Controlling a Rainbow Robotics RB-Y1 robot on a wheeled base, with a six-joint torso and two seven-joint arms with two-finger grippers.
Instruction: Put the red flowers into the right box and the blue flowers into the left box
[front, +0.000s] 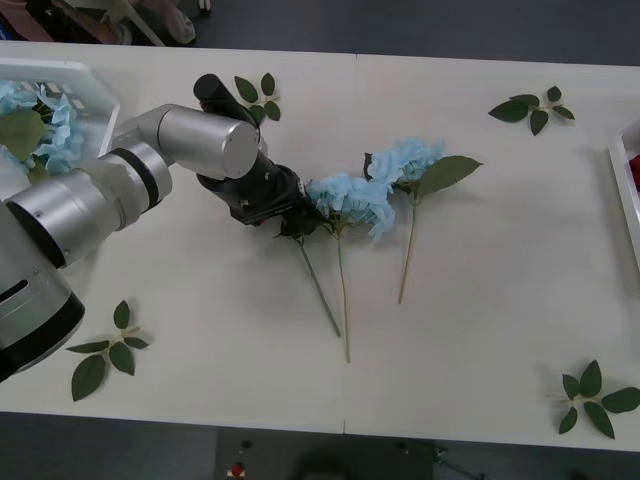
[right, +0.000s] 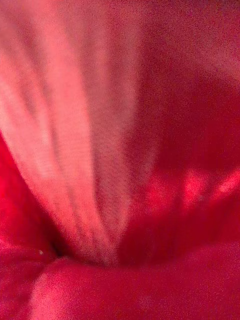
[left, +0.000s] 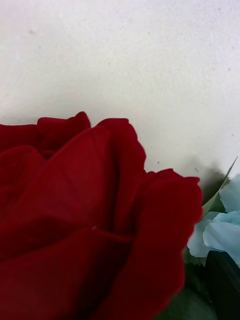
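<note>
My left gripper (front: 285, 205) reaches to the table's middle and sits low over a red flower, whose head is under the wrist. In the left wrist view that deep-red rose (left: 90, 215) is very close, with a blue flower (left: 220, 225) touching its side. Its thin stem (front: 320, 288) trails toward the front edge. Two blue flowers (front: 352, 197) (front: 405, 160) lie just right of the gripper. The left box (front: 95, 85) at the back left holds blue flowers (front: 45, 125). The right box (front: 622, 190) is at the right edge with red (front: 634, 172) inside. Red petals (right: 120, 150) lie right against the right wrist camera.
Loose green leaf sprigs lie at the back middle (front: 258, 95), back right (front: 532, 108), front left (front: 105, 352) and front right (front: 595, 395). The white table (front: 500, 300) has bare room at the front right.
</note>
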